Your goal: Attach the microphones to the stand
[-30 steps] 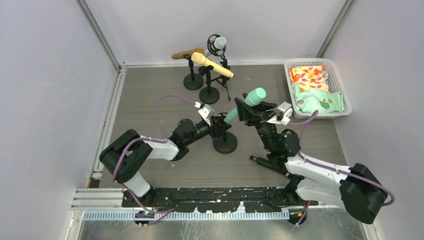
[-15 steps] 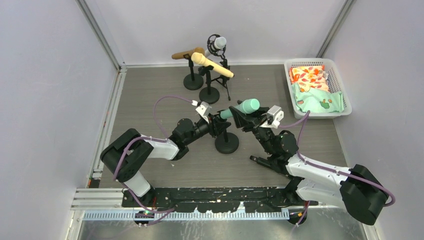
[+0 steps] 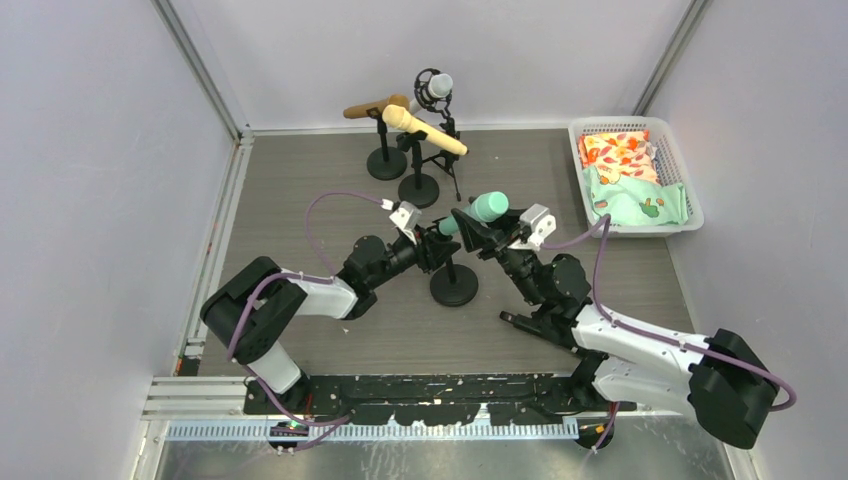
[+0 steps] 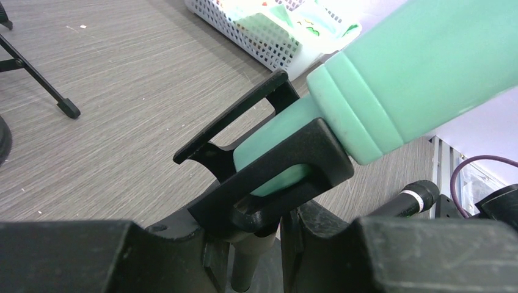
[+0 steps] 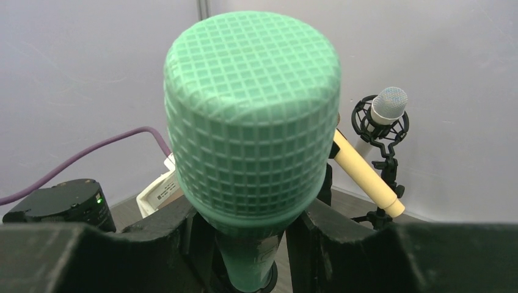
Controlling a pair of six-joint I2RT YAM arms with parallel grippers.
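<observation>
Grey wood-grain table (image 3: pixel 300 200), top view: the right gripper (image 3: pixel 490 238) clamps the teal microphone (image 3: pixel 478 211) at centre, head pointing right and slightly far. The left gripper (image 3: pixel 432 250) is closed narrow on the stand (image 3: pixel 453 287) post. A black microphone (image 3: pixel 525 323) lies near the right arm.

Left wrist view: the teal handle sits inside the black clip (image 4: pixel 287 165).

Right wrist view: the mesh head rises between the fingers (image 5: pixel 177 238). The cream-yellow microphone (image 5: pixel 366 177) and white microphone (image 5: pixel 389 105) are far behind.
</observation>
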